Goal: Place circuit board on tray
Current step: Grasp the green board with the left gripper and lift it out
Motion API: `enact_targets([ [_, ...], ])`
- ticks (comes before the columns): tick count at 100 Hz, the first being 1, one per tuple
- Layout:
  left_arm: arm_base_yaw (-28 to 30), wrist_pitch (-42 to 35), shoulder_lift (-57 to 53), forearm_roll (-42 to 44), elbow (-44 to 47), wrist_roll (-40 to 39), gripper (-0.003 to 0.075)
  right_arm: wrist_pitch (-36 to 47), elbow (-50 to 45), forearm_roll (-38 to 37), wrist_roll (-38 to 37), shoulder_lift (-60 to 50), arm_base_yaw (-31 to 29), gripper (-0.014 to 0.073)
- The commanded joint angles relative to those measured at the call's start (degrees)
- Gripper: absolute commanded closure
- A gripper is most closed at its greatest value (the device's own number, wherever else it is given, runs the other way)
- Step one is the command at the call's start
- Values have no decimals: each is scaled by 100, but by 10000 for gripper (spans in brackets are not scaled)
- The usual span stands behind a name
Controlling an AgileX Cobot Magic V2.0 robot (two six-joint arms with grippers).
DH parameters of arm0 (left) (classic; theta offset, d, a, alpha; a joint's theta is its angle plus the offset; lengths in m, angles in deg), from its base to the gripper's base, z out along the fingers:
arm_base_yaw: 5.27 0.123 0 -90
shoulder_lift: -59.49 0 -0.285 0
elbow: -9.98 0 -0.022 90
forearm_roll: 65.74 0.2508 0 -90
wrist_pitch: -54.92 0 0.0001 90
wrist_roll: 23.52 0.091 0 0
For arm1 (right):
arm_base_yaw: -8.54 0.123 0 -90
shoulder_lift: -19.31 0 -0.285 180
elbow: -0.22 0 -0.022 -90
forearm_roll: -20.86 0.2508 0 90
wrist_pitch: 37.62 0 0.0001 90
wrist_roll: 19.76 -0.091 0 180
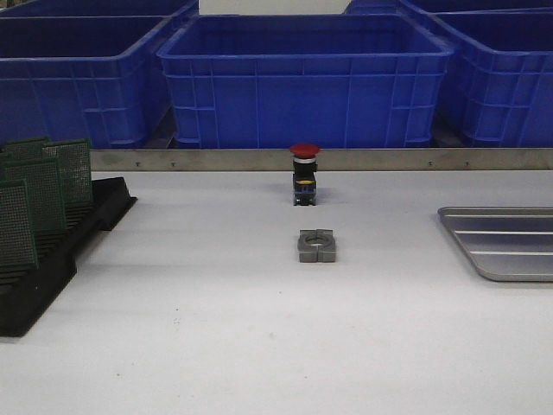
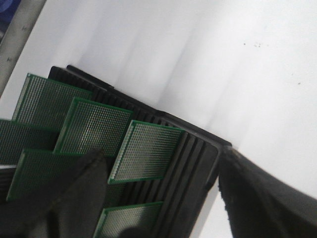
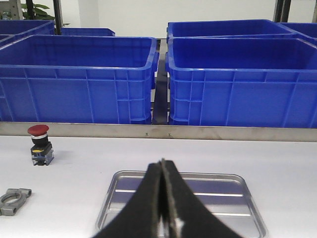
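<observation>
We judge the main risk to lie at the black slotted rack (image 2: 163, 163), where several green circuit boards (image 2: 146, 150) stand upright and closely staggered. Our left pincer (image 2: 163, 198) hangs spread wide above them, holding nothing, one dark finger (image 2: 81, 193) overlapping the boards in view and the other (image 2: 262, 198) beyond the rack's edge. If we come down badly aligned, a finger could land on a neighbouring board, or close on two at once, and a tilted pull might jam the board in its slot or drag the rack along the tabletop (image 1: 216, 346).

Our right pincer (image 3: 162, 198) is pressed closed and empty, held level short of the silver tray (image 3: 233, 188). The tray itself lies bare at the right of the tabletop in the front view (image 1: 510, 246), well apart from the rack (image 1: 52, 259) on the left. That long crossing is a second hazard: a thin board pinched only by its edge could slip or twist on the way, or at a handover between our arms.

Between rack and tray sit a red-capped push button (image 1: 304, 173) and a grey metal clamp block (image 1: 316, 245), roughly midway. A low carry could clip the button. Blue plastic bins (image 1: 302, 78) stand behind a metal rail (image 1: 389, 159), out of the path.
</observation>
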Motion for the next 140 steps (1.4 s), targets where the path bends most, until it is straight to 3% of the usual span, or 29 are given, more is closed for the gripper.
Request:
enact_targets([
  [1, -27, -123, 324, -153, -444, 453, 262, 437, 75, -53, -2, -125, 3, 706],
  [27, -27, 595, 1714, 716, -1364, 453, 262, 437, 75, -53, -2, -125, 3, 706],
  [62, -27, 977, 2820, 724, -2139, 494, 270, 437, 75, -53, -2, -125, 3, 706],
  [69, -27, 1056, 2875, 724, -2154, 494, 315, 437, 75, -53, -2, -125, 3, 706],
  [82, -27, 1064, 2888, 747, -2154, 494, 502, 437, 75, -53, -2, -125, 3, 706],
  [98, -27, 1193, 2888, 786, -2161, 494, 657, 437, 75, -53, -2, -125, 3, 706],
  [118, -27, 1424, 2888, 857, -2363, 494, 740, 437, 75, -53, -2, -125, 3, 706],
  [140, -27, 2450, 2888, 762, -3175, 494, 740, 437, 75, -53, -2, -125, 3, 706],
])
